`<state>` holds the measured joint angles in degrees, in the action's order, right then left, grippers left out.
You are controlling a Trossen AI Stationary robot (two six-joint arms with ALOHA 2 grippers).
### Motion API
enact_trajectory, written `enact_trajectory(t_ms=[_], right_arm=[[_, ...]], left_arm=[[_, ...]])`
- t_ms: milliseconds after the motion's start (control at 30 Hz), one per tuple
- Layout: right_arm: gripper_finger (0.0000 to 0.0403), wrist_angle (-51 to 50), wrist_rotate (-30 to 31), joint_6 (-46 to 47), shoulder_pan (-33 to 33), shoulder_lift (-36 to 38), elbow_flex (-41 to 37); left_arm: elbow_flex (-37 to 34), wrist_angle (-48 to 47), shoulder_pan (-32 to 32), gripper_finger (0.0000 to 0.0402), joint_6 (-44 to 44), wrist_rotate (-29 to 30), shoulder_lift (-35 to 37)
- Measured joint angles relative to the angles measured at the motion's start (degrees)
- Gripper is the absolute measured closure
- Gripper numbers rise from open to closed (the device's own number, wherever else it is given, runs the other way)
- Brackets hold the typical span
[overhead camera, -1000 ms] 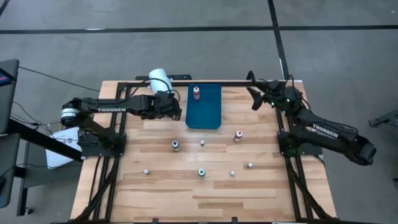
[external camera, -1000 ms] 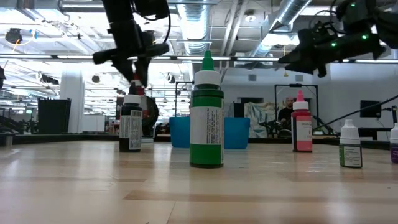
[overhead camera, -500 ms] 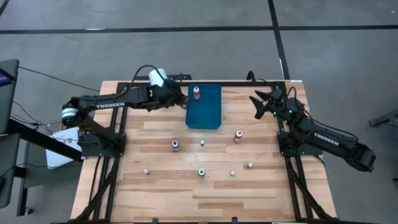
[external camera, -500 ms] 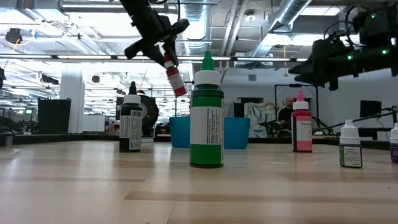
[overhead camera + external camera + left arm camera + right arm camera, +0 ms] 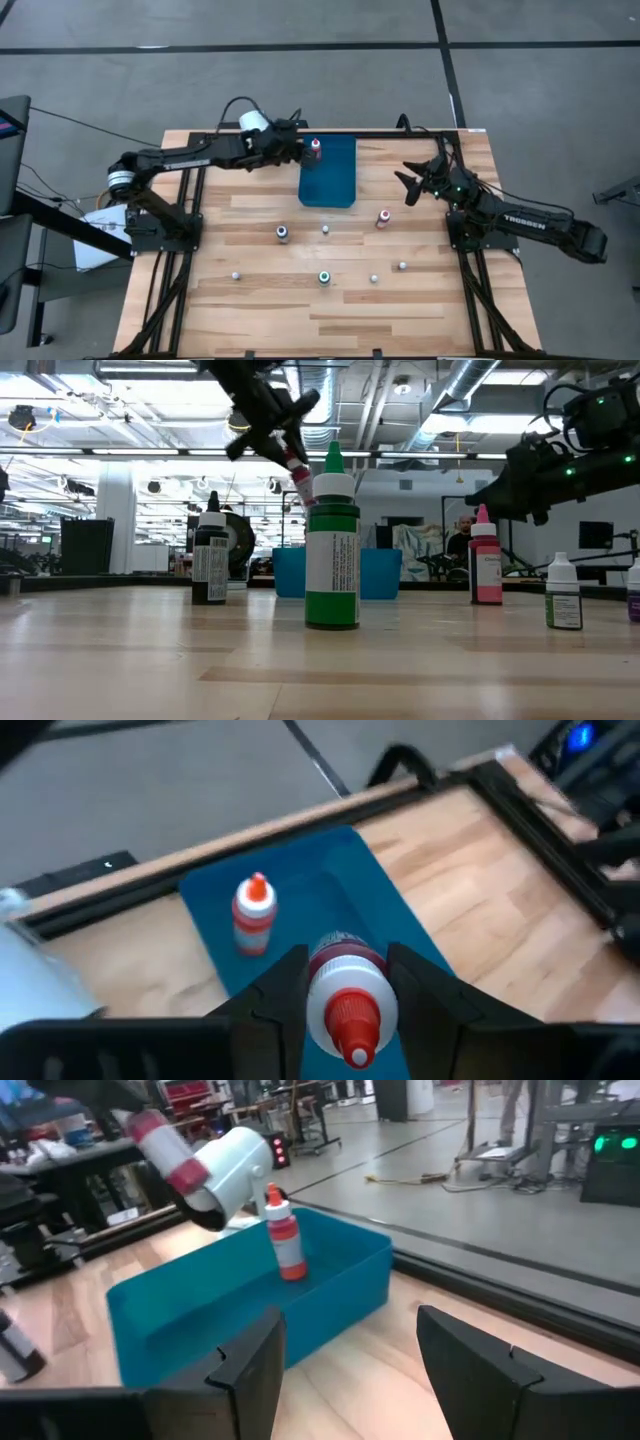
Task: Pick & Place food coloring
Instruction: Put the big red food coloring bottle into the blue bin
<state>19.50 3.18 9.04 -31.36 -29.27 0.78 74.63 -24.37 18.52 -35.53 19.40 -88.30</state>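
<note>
Over the left rim of the blue tray (image 5: 335,178), my left gripper (image 5: 296,152) is shut on a small red-and-white food coloring bottle (image 5: 345,982), which the low view shows tilted (image 5: 297,470). One red bottle (image 5: 316,150) stands upright on its base inside the tray (image 5: 300,910). My right gripper (image 5: 411,182) hangs open right of the tray, above the table, touching nothing; its wrist view looks at the tray (image 5: 250,1305). Several more bottles stand on the wood: a pink one (image 5: 383,217), a dark one (image 5: 282,233), a green one (image 5: 324,277). My left gripper pinches the bottle's body (image 5: 345,960) between its two fingers (image 5: 285,995), one on either side. The red tip (image 5: 352,1020) points back toward the wrist. It reaches in from the table's left, slanting downward. The bottle is lifted clear and tilted.
A large white cylinder (image 5: 252,122) lies at the far edge behind my left arm. Small bottles (image 5: 402,266) (image 5: 235,274) are scattered over the near half of the table. A black frame rail (image 5: 380,133) runs along the far edge.
My left gripper has carried the bottle up off the table and rightward toward the tray, tipping it from hanging to slanted. My right gripper has moved toward the near edge and lowered a little, staying open.
</note>
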Motion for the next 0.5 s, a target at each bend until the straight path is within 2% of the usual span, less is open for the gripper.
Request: enact_trajectory(t_ms=[133,300,500], right_arm=[[0.0188,-0.3,0.5,0.2,0.7,-0.4,0.0],[0.0188,-0.6,1.5,1.0,0.6,-0.4,0.0],[0.0188,-0.6,1.5,1.0,0.6,-0.4,0.0]], left_arm=[[5.7,-1.2,0.0,0.0292,3.6,-1.4,-6.2],[14.7,-10.1,0.4,0.0291,8.3,-0.9,-13.1],[21.7,-13.8,1.3,0.0291,12.7,0.9,-18.1]])
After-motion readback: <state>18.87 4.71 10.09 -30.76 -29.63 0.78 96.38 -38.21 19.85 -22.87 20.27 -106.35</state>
